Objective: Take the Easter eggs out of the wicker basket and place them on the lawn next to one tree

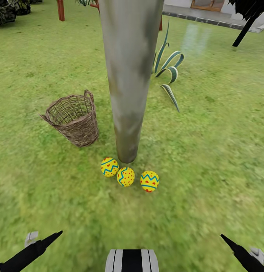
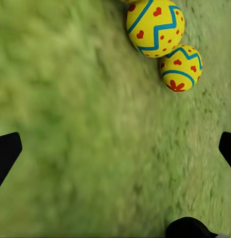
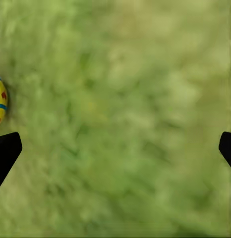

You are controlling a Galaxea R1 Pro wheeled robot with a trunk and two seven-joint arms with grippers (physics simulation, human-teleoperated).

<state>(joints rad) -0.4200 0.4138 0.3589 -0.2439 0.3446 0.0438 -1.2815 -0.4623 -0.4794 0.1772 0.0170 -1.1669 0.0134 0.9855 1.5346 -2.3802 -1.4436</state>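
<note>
Since all three Easter eggs [image 1: 109,167] [image 1: 125,176] [image 1: 149,181] lie in a loose row on the lawn [image 1: 207,151] at the foot of the tree [image 1: 128,94], the task reads as complete or very nearly so. The leftmost and middle eggs sit touching or almost touching, just beside the trunk base; the third rests slightly apart, on the robot's right. The wicker basket [image 1: 73,121] stands on the grass near the trunk, on the robot's left, tilted, with its visible interior bare of eggs. The left hand [image 2: 115,148] is spread wide over bare grass, pinching nothing, with two eggs lying beyond it; the right hand [image 3: 115,148] is likewise spread and unloaded, one egg at the margin of its view. No brand, label or legible writing; egg markings are blue zigzags, red hearts and dots.
</note>
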